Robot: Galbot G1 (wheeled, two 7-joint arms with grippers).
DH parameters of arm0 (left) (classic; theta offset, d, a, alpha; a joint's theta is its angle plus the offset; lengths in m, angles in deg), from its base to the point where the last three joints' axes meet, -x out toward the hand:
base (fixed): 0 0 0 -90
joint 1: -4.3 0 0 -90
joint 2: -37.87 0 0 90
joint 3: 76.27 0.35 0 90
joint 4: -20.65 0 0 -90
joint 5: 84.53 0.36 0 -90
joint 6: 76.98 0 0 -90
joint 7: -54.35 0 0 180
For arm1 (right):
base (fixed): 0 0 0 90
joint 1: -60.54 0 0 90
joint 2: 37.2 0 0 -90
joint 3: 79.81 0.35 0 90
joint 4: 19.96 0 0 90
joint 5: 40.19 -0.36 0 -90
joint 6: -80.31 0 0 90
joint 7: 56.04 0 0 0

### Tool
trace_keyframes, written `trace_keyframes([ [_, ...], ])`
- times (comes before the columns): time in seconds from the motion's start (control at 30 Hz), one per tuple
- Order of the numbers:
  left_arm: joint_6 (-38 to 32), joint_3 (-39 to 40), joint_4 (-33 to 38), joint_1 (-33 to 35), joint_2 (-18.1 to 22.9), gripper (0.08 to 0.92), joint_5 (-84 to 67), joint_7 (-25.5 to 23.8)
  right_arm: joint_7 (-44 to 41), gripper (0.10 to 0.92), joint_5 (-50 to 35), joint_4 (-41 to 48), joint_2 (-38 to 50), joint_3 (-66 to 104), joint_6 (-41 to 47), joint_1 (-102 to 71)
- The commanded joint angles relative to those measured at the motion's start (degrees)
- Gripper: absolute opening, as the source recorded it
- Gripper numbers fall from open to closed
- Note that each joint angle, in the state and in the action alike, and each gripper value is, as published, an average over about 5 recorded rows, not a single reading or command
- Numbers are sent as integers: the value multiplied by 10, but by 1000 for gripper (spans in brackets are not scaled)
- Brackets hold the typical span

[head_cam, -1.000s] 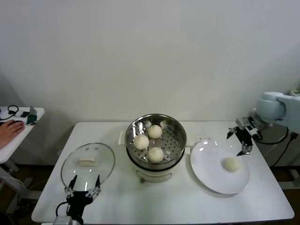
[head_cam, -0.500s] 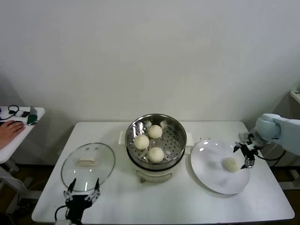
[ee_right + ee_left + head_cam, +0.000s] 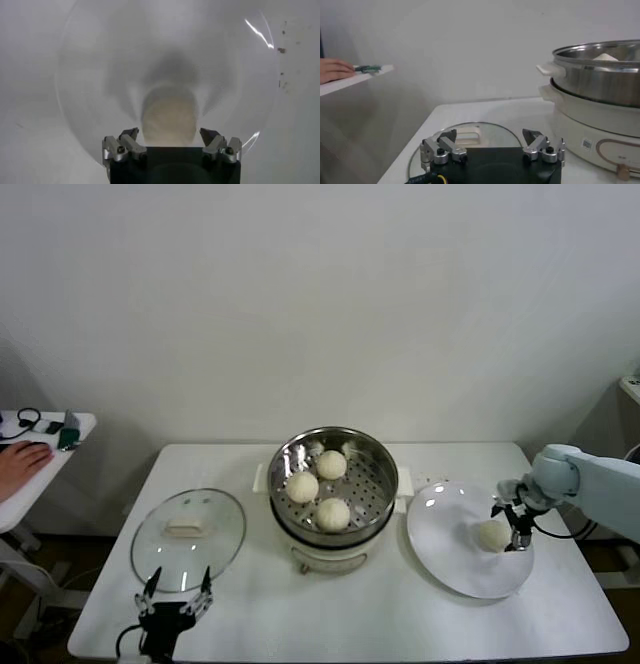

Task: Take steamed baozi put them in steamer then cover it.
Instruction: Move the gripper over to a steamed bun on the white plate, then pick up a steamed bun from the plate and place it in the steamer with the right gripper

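1. The right gripper [image 3: 508,527] is down over the white plate [image 3: 445,554], its fingers [image 3: 125,142] spread apart on either side of the last baozi [image 3: 492,535], not closed on it.
2. In the right wrist view that baozi [image 3: 169,120] sits between the two open fingertips, resting on the plate [image 3: 100,75].
3. The plate lies on the table [image 3: 380,614] just right of the steamer [image 3: 333,484].
4. Three baozi lie in the steamer basket: one toward the back [image 3: 331,465], one to the left [image 3: 302,487], one at the front [image 3: 333,513].
5. The cover [image 3: 188,532] lies flat on the table left of the steamer, handle up.
6. The left gripper [image 3: 175,604] waits at the table's near edge just in front of the cover, fingers [image 3: 440,150] apart and empty.
7. In the left wrist view the cover [image 3: 470,135] is just beyond the gripper, the steamer [image 3: 600,75] beside it.
8. A person's hand [image 3: 20,459] rests on a side table [image 3: 50,446] at far left.
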Motion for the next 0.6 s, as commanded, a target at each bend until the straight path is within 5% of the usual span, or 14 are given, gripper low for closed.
trace_keyframes([
  [0.03,-2,0,-1,1,-1,823,-4,1,8,820,9,11,-4,32,3,-34],
  [0.6,-6,3,4,3,0,823,-4,2,7,726,-20,-23,14,3,9,40],
])
